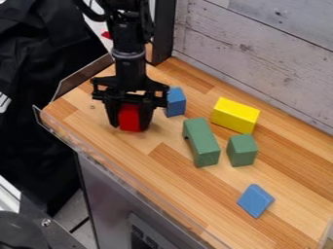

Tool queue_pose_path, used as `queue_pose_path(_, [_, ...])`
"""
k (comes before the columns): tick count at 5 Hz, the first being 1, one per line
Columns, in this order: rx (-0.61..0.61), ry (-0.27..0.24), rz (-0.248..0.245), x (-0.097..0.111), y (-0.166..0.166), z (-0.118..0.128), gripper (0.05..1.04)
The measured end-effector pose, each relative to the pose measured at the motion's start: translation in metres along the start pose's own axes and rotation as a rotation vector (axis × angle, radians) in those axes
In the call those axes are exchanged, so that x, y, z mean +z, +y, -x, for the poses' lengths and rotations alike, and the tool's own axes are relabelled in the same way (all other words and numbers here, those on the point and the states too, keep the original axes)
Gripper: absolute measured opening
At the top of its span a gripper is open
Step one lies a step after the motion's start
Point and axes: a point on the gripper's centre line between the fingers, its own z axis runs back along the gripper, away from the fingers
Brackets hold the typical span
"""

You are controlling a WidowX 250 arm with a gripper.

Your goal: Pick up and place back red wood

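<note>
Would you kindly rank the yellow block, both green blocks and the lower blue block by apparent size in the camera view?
Yellow block and long green block, too alike to rank
Short green block
Lower blue block

The arm [132, 71] is black, with a grey-rimmed round collar [129, 55], a curved cable [88, 13] (black too) and an angular gripper [132, 127].

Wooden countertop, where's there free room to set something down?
Bare wood lies between the blue wedge and the wall, and from the long green block to the clear rim. It's crowded around the gripper, red block and blue block, and among the yellow block and green blocks.
</note>
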Motion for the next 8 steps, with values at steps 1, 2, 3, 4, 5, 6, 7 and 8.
queue_pose_path(1, [0.015, -0.048, 0.002, 0.022, 0.001, 0.003, 0.598])
queue_pose_path(2, [0.051, -0.089, 0.006, 0.041, 0.002, 0.005, 0.598])
queue_pose_path(3, [0.093, -0.128, 0.016, 0.051, 0.007, -0.006, 0.598])
queue_pose_path(4, [0.162, -0.097, -0.005, 0.040, 0.021, -0.014, 0.598])
queue_pose_path(5, [0.244, -0.090, -0.017, 0.033, 0.030, -0.024, 0.598])
queue_pose_path(6, [0.289, -0.096, 0.019, 0.031, 0.038, -0.027, 0.598])
queue_pose_path(7, [0.324, -0.102, 0.051, 0.030, 0.042, -0.029, 0.598])
queue_pose_path(8, [0.432, -0.097, 0.053, 0.018, 0.050, -0.029, 0.598])
